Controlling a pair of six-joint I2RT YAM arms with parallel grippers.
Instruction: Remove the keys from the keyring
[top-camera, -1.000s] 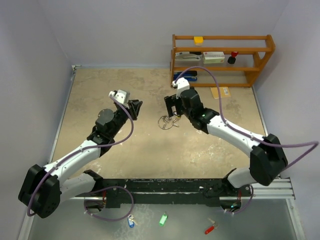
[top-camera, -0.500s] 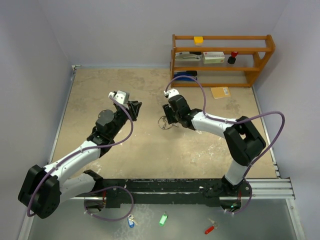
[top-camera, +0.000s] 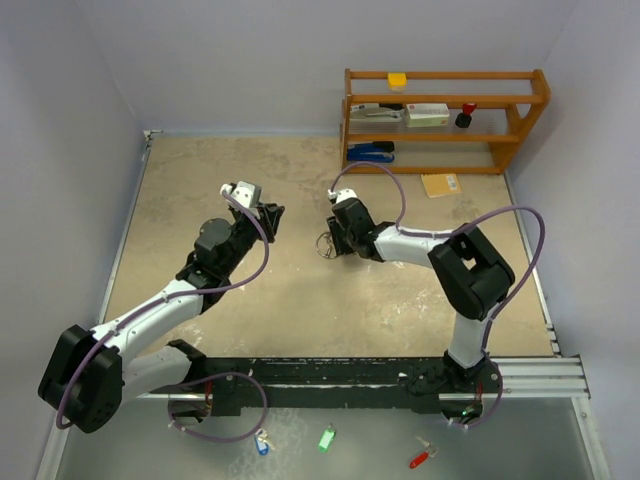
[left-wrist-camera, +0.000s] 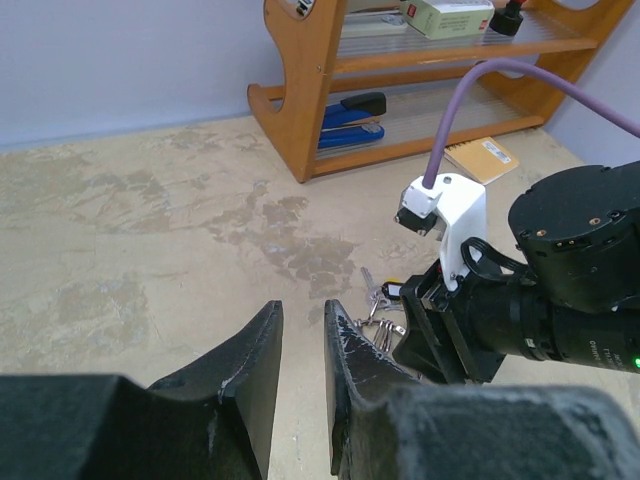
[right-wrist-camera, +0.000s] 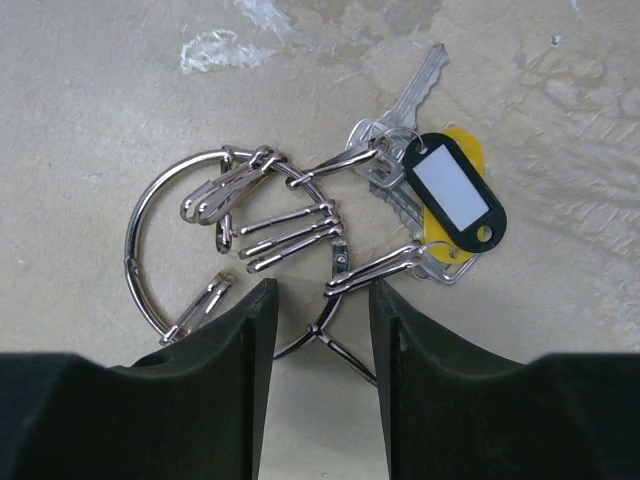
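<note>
The keyring (right-wrist-camera: 134, 240), a thin silver wire ring, lies flat on the tan table with several silver snap clips hung on it. The keys (right-wrist-camera: 416, 84) fan out at its right, with a black-tagged head (right-wrist-camera: 455, 190) lying over a yellow one (right-wrist-camera: 468, 146). My right gripper (right-wrist-camera: 322, 300) hangs at a slant over the ring, part open and closing, its fingers on either side of the ring's lower wire and not touching it. In the top view the right gripper (top-camera: 336, 238) covers most of the keyring (top-camera: 323, 246). My left gripper (left-wrist-camera: 303, 322) hovers to the left of the keys (left-wrist-camera: 376, 296), open by a narrow gap with nothing in it.
A wooden shelf (top-camera: 445, 120) stands at the back right with a blue stapler (top-camera: 372, 152) and small boxes on it. A tan notebook (top-camera: 441, 184) lies in front of it. Blue (top-camera: 262, 441), green (top-camera: 327, 438) and red (top-camera: 421, 459) tagged keys lie beyond the near rail.
My right gripper has come down and a little left onto the keyring, its jaws narrowing from wide open. The left arm has barely moved.
</note>
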